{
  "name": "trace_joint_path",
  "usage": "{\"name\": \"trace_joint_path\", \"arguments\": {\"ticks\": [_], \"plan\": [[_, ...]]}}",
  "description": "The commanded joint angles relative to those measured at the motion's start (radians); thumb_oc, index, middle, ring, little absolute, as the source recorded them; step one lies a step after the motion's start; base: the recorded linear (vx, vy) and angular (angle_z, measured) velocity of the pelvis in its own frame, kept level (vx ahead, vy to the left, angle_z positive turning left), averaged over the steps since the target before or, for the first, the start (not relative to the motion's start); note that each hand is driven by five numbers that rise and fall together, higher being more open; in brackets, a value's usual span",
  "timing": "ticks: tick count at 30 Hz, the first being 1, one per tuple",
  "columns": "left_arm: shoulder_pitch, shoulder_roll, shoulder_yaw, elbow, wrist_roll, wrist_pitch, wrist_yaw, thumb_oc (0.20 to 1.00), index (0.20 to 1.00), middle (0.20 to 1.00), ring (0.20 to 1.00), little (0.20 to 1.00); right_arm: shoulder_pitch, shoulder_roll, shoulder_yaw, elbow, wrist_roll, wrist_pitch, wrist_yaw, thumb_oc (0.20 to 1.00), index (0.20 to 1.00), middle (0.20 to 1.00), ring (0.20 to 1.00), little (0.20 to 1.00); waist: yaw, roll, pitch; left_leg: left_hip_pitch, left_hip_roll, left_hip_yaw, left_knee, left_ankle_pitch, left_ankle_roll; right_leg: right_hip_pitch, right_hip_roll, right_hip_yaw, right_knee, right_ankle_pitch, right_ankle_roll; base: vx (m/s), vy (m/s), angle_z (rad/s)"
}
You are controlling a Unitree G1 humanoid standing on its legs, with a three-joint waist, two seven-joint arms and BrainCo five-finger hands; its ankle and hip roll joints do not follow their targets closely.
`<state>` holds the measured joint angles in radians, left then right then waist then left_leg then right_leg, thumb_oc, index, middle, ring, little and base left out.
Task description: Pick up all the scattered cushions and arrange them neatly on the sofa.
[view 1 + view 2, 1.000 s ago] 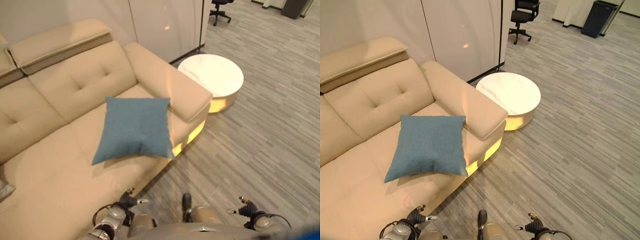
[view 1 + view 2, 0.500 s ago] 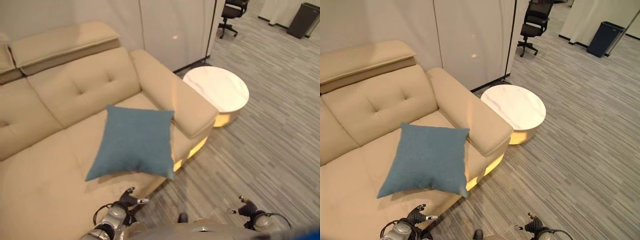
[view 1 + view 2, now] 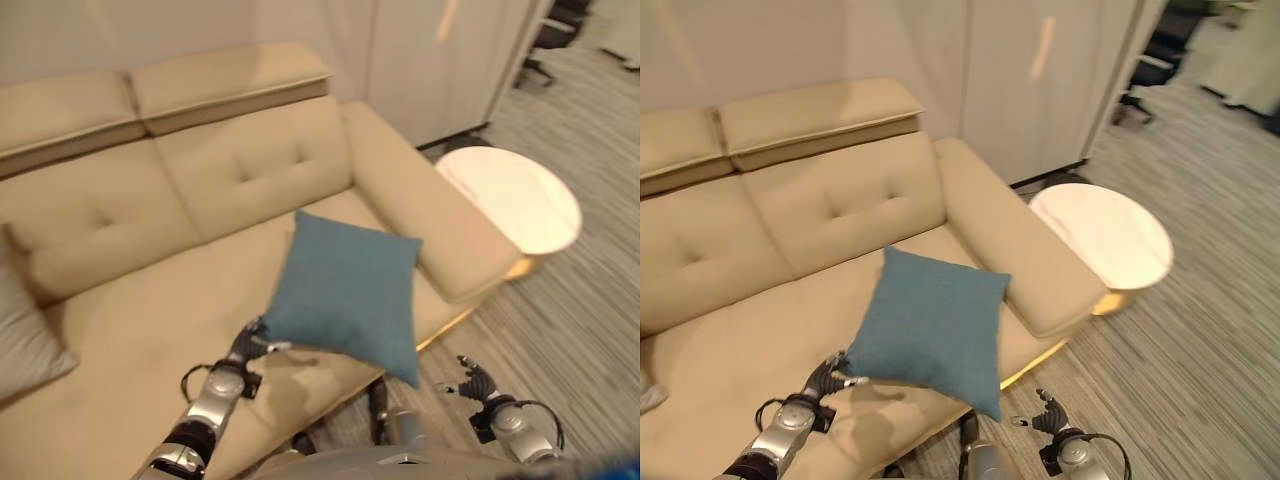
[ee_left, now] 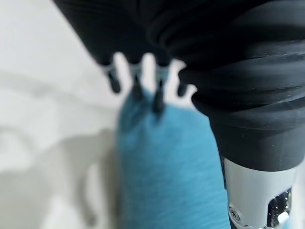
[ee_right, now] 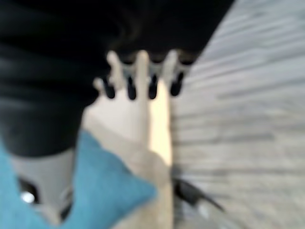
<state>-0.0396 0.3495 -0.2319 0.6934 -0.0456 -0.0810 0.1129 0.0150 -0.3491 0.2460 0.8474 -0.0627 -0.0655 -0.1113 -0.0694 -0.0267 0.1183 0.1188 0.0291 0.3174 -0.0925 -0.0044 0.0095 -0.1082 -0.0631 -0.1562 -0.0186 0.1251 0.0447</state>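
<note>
Grey cushion (image 3: 30, 340) at the far left edge of the beige sofa (image 3: 120, 230), leaning on the seat by the backrest, partly cut off. Moving right, left hand (image 3: 248, 345) hovers low over the seat with its fingers straight and relaxed, holding nothing; in the left wrist view the dark tips reach to the blue cushion's edge, can't tell if they actually touch. Blue cushion (image 3: 350, 290) lies tilted on the seat, its far corner against the right armrest (image 3: 440, 230) and its near corner hanging over the front edge of the seat. Step in hand looks like grabbing or nudging this cushion to stand it up against the backrest. To do it well: get fingers round the near left corner or under the edge, lift rather than drag so the fabric doesn't bunch, then push it back and upright against the tufted back. Overhanging corner could slip off the seat if shoved sideways toward the floor. Right hand (image 3: 478, 383) is low over the striped floor (image 3: 580, 320) just off the sofa's front corner, fingers spread open, empty. Round white side table (image 3: 515, 200) stands beside the armrest, near but not in the way. Office chair (image 3: 1145, 75) far back right, well apart.
</note>
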Motion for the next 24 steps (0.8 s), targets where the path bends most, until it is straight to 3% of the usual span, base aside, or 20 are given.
{"name": "trace_joint_path", "arguments": {"ticks": [1, 12, 17, 24], "plan": [[-0.042, 0.085, 0.04, -0.049, 0.081, -0.057, 0.021, 1.0, 1.0, 1.0, 1.0, 1.0, -0.003, -0.021, -0.015, 0.011, 0.01, -0.028, -0.019, 1.0, 1.0, 1.0, 1.0, 1.0, -0.031, -0.057, -0.048, -0.042, 0.01, 0.026, 0.013, -0.005, -0.048, 0.105, -0.044, 0.0, 0.02, -0.123, 0.113, 0.07, -0.027, 0.09], [-0.055, 0.155, 0.103, -0.141, 0.128, -0.021, 0.026, 1.0, 1.0, 1.0, 1.0, 1.0, 0.008, -0.068, -0.045, -0.044, -0.008, -0.003, -0.001, 1.0, 1.0, 1.0, 1.0, 1.0, -0.031, -0.04, -0.06, 0.005, 0.008, 0.022, 0.005, -0.023, -0.057, 0.173, -0.046, -0.034, -0.014, -0.139, 0.107, 0.05, -0.02, 0.1], [-0.107, 0.167, 0.094, -0.063, 0.116, -0.01, 0.037, 1.0, 1.0, 1.0, 1.0, 1.0, 0.003, -0.072, -0.056, -0.046, 0.028, 0.003, -0.001, 1.0, 1.0, 1.0, 1.0, 1.0, -0.047, -0.029, -0.059, 0.011, 0.01, 0.032, 0.005, -0.029, -0.058, 0.177, -0.045, -0.031, -0.023, -0.139, 0.107, 0.02, -0.005, 0.0], [-0.263, 0.165, 0.022, 0.116, 0.048, 0.005, 0.049, 1.0, 1.0, 1.0, 1.0, 1.0, -0.101, -0.072, -0.068, -0.057, 0.17, -0.001, -0.027, 1.0, 1.0, 1.0, 1.0, 1.0, -0.082, 0.002, 0.006, -0.059, 0.013, 0.065, 0.005, -0.012, -0.058, 0.072, -0.047, -0.003, -0.006, -0.114, 0.111, -0.12, 0.027, -0.09]]}}
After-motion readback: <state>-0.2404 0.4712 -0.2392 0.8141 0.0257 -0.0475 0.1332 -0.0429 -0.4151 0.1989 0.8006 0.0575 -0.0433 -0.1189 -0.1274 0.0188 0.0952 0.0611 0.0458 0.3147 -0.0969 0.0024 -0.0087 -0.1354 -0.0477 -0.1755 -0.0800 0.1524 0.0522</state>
